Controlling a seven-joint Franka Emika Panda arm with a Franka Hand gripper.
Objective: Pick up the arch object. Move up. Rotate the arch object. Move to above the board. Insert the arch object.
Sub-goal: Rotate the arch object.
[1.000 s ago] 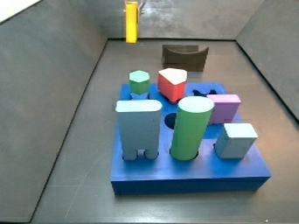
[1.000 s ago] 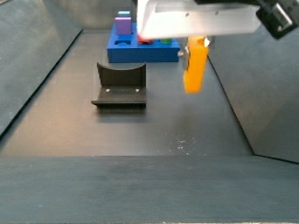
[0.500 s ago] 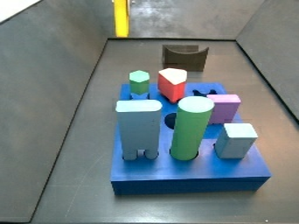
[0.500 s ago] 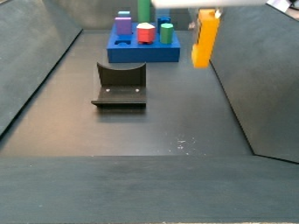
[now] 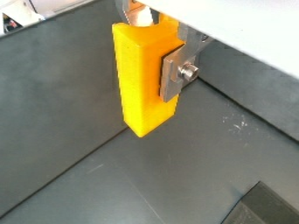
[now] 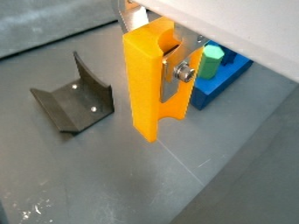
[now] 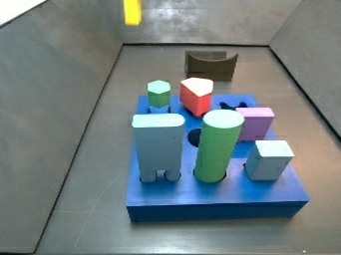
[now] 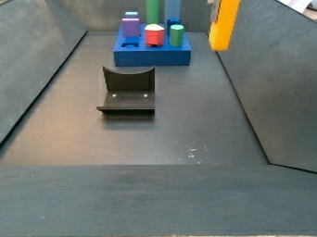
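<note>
My gripper (image 5: 158,54) is clamping the arch object (image 5: 142,80) upright, hanging well above the floor (image 8: 148,139). The fixture (image 8: 126,90) is standing on the floor to one side of the arch object, near the board.

Gripper (image 5: 163,52): flat silver finger plates (image 6: 177,72) fixed with a shiny round screw, under a white housing, seen in both wrist views.
</note>
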